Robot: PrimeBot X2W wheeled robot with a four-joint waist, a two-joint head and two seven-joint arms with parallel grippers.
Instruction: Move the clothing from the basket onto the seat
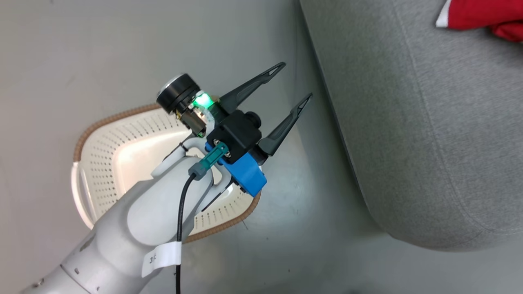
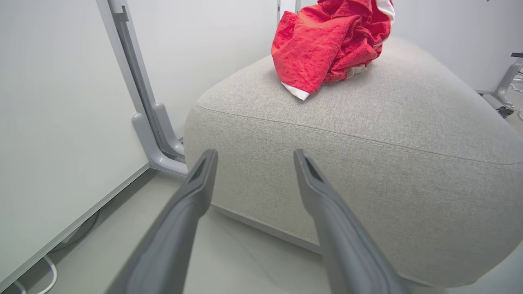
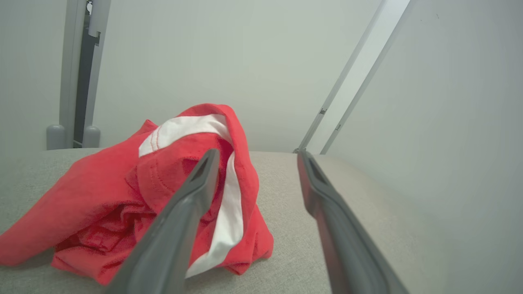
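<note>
The red clothing lies bunched on top of the light grey seat, white trim showing. From the head, a corner of the clothing shows at the seat's far right. The cream basket stands on the floor, partly hidden under my left forearm; its visible inside holds no fabric. My left gripper is open over the floor between basket and seat, its fingers pointing at the seat's side. My right gripper is open just above the seat, with the clothing beyond its left finger.
Pale wall panels stand behind the seat, with a grey post and its foot on the floor at the seat's left corner. A grey furniture leg stands far right. Grey floor surrounds the basket.
</note>
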